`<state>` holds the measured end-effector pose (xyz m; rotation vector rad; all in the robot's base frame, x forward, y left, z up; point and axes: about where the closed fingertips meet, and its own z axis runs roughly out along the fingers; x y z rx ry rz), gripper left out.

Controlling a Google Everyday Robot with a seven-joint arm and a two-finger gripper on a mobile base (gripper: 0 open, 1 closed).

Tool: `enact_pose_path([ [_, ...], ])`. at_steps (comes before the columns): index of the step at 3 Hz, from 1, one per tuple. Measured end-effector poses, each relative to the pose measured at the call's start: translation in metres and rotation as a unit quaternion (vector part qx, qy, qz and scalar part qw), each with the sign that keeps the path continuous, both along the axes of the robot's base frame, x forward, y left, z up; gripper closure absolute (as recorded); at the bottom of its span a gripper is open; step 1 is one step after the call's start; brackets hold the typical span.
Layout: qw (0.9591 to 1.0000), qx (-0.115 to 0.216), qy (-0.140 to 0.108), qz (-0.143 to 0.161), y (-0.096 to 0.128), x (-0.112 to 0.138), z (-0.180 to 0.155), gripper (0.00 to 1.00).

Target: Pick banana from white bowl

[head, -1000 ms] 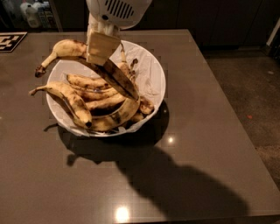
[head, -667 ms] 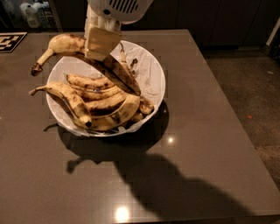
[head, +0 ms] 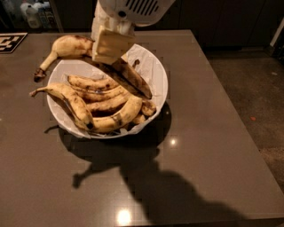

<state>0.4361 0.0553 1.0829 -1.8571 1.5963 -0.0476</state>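
My gripper (head: pixel 109 48) hangs over the far rim of the white bowl (head: pixel 162 79) and is shut on the banana (head: pixel 66 45). The banana is long and overripe with dark brown streaks. Its blackened stem tip points left past the bowl's rim, and its dark other end slants down into the bowl on the right. The gripper holds its middle, a little above the several other spotted bananas (head: pixel 103 95) that lie in the paper-lined bowl.
The bowl stands on a brown table (head: pixel 208 146), whose right edge drops to the floor. A black-and-white marker (head: pixel 9 41) lies at the table's far left corner. Bottles (head: pixel 33 13) stand beyond it.
The gripper has risen slightly with the banana in it, and the banana's stem end still hangs past the bowl's rim. The other bananas have not moved.
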Motion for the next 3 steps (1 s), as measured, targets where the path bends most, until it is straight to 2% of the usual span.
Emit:
enact_pose_path([
  [3, 1.0000, 0.000, 0.000, 0.000, -0.0002, -0.0002, 0.0000, 1.00],
])
